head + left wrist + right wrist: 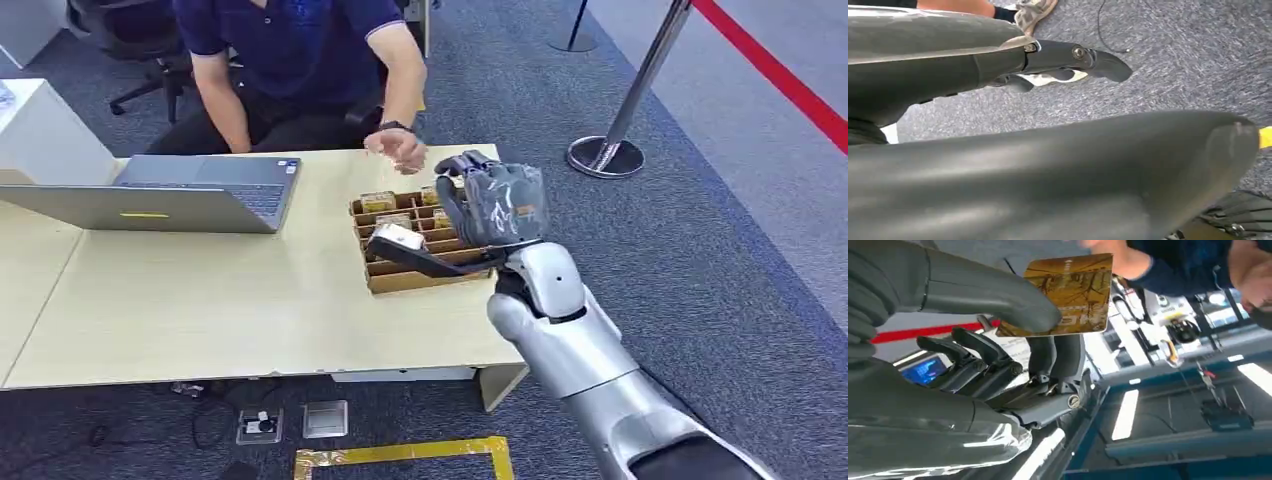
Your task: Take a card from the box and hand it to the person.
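Note:
A brown cardboard box (408, 279) with divided slots stands on the table's right part, with several gold cards (378, 201) upright in it. My right hand (495, 205) is raised over the box's right side and pinches one gold card (1068, 295) between thumb (998, 292) and fingers (1053, 355). From the head view that card (393, 237) shows pale at the thumb's tip. The person's hand (398, 150) hovers open over the table's far edge, a short way beyond the box. My left hand (1073, 57) hangs over the carpet with nothing in it, fingers stretched out.
An open laptop (170, 195) lies on the left of the wooden table (200, 310). The person sits behind the far edge. A stanchion base (607, 156) and a red barrier belt (790, 85) are to the right, a floor socket (260, 423) under the front edge.

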Motion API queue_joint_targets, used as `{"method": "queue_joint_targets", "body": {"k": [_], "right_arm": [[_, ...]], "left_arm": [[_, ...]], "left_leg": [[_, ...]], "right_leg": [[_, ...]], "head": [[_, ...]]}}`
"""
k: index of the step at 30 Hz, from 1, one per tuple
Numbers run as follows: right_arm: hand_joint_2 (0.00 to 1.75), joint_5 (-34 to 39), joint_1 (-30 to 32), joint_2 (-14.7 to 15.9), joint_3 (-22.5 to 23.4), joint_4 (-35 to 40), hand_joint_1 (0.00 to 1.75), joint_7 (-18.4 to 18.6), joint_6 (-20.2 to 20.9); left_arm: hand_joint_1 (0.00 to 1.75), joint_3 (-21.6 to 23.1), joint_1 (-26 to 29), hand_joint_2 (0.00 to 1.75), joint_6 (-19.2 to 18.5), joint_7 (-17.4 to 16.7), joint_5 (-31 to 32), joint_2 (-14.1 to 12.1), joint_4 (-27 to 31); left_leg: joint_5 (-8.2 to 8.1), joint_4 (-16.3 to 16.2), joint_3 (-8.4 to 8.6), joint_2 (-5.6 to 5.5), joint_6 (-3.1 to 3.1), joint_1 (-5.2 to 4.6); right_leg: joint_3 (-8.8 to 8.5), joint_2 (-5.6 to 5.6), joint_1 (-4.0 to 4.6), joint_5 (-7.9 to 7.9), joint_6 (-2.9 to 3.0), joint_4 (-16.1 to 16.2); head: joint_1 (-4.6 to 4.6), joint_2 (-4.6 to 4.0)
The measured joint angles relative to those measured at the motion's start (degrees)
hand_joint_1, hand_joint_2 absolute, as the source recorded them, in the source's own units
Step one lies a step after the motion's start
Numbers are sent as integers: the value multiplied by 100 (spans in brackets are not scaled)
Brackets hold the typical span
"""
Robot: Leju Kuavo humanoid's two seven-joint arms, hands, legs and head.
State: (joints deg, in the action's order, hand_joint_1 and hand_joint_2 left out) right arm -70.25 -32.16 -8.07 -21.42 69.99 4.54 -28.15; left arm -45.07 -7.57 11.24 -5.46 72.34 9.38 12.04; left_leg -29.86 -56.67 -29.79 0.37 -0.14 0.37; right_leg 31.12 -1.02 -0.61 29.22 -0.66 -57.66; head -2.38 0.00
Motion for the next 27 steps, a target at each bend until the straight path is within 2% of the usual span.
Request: {"method": "queue_joint_targets", "body": {"k": [4,11,17,23,24,25,26,27], "right_arm": [[175,46,-552,-72,-72,-510,175,92,-181],[175,33,-1538,-297,-57,-2174,175,221,-1051],[175,-271,-1801,-402,44,-2949,175,315,-1106],[175,-538,-1854,-437,96,-3257,175,470,-1108],[175,-548,-1859,-441,118,-3300,161,488,-1108],[175,-579,-1859,-441,138,-3331,72,505,-1108],[175,-607,-1858,-439,161,-3357,42,523,-1108],[175,-627,-1856,-439,190,-3382,0,529,-1108]], "left_arm": [[0,15,-107,0,-57,-24,90,0,0],[0,118,-287,0,-125,-111,201,7,0],[0,195,-374,0,-125,-227,206,35,0],[0,225,-436,0,-147,-330,241,63,-2],[0,245,-448,0,-147,-343,262,72,-2],[0,256,-457,0,-151,-352,280,83,-2],[0,262,-470,0,-160,-371,289,89,-2],[0,267,-484,0,-164,-398,300,96,-2]], "left_leg": [[7,0,0,0,-3,0],[13,-1,2,0,-6,0],[13,-1,0,-1,-6,0],[13,-2,1,-1,-6,0],[13,-2,0,-1,-6,0],[13,-2,0,-1,-6,0],[13,-2,-1,-1,-6,0],[13,-2,-2,-1,-6,0]], "right_leg": [[0,0,0,-5,4,-2],[2,0,0,-9,7,-6],[3,0,0,-9,7,-6],[5,0,0,-9,7,-6],[5,-1,1,-9,7,-6],[5,-1,0,-9,7,-6],[6,-1,0,-9,7,-6],[8,0,0,-9,7,-6]], "head": [[0,0],[4,0],[0,0],[4,0],[6,0],[4,0],[4,0],[2,0]]}}
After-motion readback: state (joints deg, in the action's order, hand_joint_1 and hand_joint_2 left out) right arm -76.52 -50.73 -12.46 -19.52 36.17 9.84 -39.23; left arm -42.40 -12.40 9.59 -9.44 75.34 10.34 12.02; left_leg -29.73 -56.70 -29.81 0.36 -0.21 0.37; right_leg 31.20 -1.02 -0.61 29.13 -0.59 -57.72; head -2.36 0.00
